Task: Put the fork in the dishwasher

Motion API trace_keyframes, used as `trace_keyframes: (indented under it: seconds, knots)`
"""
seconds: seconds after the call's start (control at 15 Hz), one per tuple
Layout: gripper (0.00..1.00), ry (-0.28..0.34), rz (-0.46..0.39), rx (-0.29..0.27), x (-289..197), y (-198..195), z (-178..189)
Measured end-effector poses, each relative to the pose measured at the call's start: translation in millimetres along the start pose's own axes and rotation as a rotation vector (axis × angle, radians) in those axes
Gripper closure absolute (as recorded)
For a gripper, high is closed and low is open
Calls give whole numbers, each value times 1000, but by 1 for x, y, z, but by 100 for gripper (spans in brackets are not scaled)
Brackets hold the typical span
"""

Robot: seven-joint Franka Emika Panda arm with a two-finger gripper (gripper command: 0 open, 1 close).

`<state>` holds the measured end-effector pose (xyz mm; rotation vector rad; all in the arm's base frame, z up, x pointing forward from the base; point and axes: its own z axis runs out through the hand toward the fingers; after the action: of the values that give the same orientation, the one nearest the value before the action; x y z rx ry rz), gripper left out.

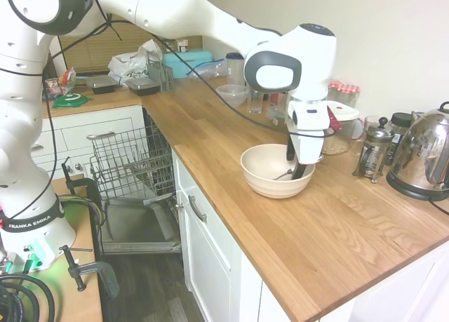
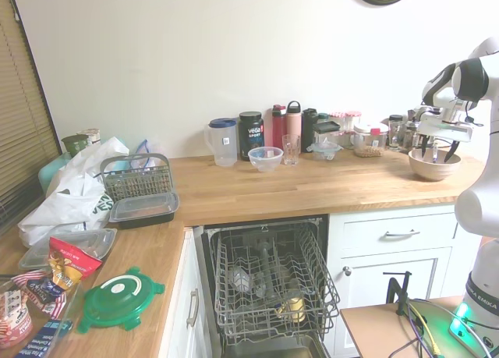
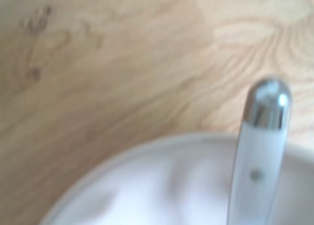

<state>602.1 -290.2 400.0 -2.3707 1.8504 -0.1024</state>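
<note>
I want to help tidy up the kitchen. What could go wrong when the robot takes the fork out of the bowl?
The tool reaches into the cream bowl where the fork lies; lifting might tip or drag the bowl. The thin fork could slip before reaching the dishwasher rack, which is far along the counter.

We saw a cream bowl (image 1: 275,170) on the wooden surface (image 1: 337,224), a kettle (image 1: 424,153) nearby, and a green lid (image 2: 121,298) well apart.

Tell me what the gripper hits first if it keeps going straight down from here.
Pointing down, the gripper has its fingers already inside the cream bowl. First contact is probably the fork lying there, then the bowl's bottom. Depth between fingers and fork is unclear.
</note>
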Motion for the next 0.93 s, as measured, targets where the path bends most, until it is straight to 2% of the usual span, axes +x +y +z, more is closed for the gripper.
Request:
trace_keyframes:
  seconds: [0.6, 0.93]
  knots:
    - [100, 93, 66, -3, 0, -6, 23]
    - [100, 158, 59, 2, -27, -7, 9]
